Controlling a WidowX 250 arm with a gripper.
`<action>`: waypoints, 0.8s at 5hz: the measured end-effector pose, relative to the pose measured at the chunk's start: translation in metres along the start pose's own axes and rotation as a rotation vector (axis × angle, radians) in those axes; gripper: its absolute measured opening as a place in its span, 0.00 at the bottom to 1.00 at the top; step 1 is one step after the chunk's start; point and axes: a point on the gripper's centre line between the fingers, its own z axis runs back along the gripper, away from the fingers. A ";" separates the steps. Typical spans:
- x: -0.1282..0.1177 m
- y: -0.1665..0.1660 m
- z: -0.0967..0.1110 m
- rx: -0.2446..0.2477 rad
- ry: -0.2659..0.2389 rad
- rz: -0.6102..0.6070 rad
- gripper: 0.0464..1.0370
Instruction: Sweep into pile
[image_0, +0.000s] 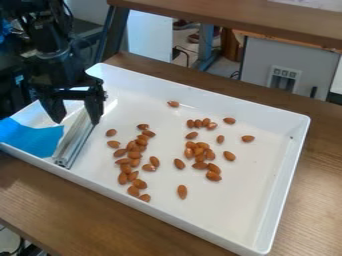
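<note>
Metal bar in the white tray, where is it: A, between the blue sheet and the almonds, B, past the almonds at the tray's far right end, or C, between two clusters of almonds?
A: in the camera view, the metal bar has the blue sheet on its left and all the almonds on its right.

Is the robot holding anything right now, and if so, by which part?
Nothing is held: the gripper is open, its fingers wide apart, and the metal bar lies unclamped in the tray.
</note>
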 end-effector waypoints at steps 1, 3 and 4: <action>-0.010 0.002 -0.010 0.009 0.009 -0.024 0.96; -0.021 -0.002 -0.014 -0.015 0.019 -0.056 0.96; -0.023 -0.003 -0.015 -0.019 0.021 -0.069 0.96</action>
